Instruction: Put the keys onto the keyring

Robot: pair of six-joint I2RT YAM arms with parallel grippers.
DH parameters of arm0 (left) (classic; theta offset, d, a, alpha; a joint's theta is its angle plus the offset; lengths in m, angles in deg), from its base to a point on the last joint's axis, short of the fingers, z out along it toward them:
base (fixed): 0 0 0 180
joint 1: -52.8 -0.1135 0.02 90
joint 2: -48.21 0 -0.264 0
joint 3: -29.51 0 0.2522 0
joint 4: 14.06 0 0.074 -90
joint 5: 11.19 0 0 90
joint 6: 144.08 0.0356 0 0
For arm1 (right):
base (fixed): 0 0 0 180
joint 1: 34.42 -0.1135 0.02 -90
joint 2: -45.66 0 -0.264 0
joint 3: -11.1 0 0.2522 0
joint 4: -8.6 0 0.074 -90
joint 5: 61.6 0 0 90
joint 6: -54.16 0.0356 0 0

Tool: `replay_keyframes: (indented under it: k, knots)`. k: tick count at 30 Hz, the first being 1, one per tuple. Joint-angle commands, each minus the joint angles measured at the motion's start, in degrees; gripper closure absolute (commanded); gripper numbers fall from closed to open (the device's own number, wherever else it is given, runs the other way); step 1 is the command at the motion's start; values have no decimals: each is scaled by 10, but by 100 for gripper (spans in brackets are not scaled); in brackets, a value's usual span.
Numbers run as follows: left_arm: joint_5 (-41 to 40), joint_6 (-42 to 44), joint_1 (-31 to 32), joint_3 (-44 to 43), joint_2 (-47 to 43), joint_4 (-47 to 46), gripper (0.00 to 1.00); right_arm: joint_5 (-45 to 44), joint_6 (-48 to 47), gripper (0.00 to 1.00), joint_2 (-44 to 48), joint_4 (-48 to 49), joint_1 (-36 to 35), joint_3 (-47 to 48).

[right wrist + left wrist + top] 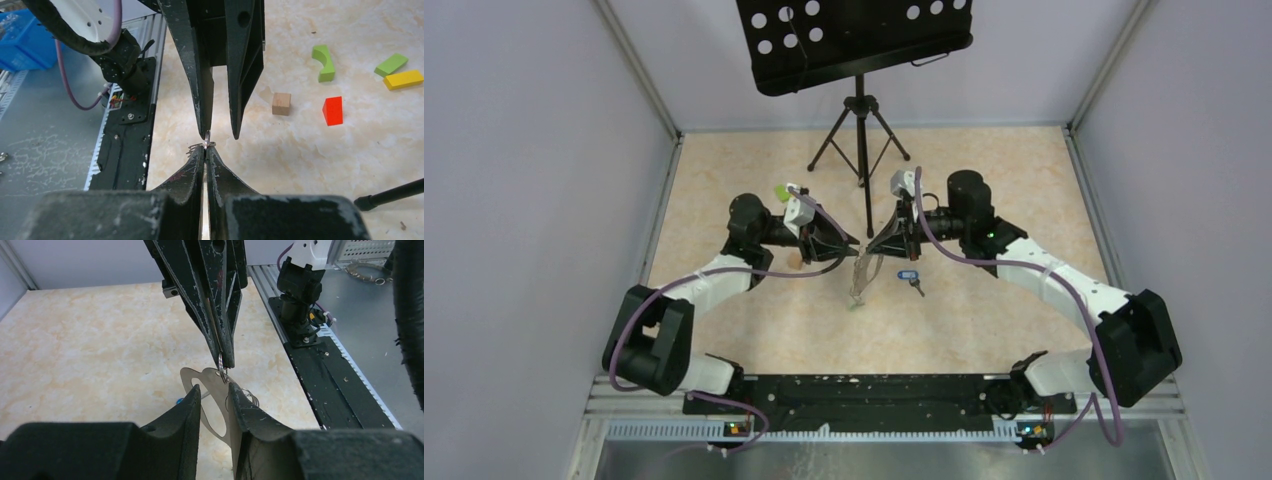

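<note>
From above, the left gripper (852, 243) and right gripper (873, 243) are seen tip to tip over the middle of the table (724, 180). The keyring (860, 278) is hung between them, with a small green piece at its lower end, too small to identify. The blue-tagged key (909, 278) is left lying on the table just beside it.

In the left wrist view, the left gripper's fingers (196, 405) are held partly apart on either side of the keyring's pale flat loop. Whether they touch it cannot be told. The small metal ring at the keyring's top is pinched in the right gripper's closed tips.

In the right wrist view, the right gripper (205, 150) is closed tight on that ring. The left gripper's tips are parted above it. Coloured blocks (332, 110) are scattered on the table.
</note>
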State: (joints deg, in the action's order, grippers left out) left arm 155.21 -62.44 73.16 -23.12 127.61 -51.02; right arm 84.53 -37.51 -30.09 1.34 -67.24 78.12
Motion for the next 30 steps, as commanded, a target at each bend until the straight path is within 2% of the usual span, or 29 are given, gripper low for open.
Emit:
replay_keyframes:
  k: [1, 15, 23, 30]
  knots:
    - [29, -61, 0, 13, 12, -104, 70, 33, 4, 100, 4, 43, 6, 3]
    - [25, -138, 10, 13, 41, -189, 66, 22, -1, 100, -7, 39, 6, 6]
    - [22, -162, 13, 8, 51, -213, 74, 20, -2, 100, -11, 40, 6, 5]
    - [23, -177, 14, 5, 57, -227, 87, 17, -3, 100, -14, 43, 6, 2]
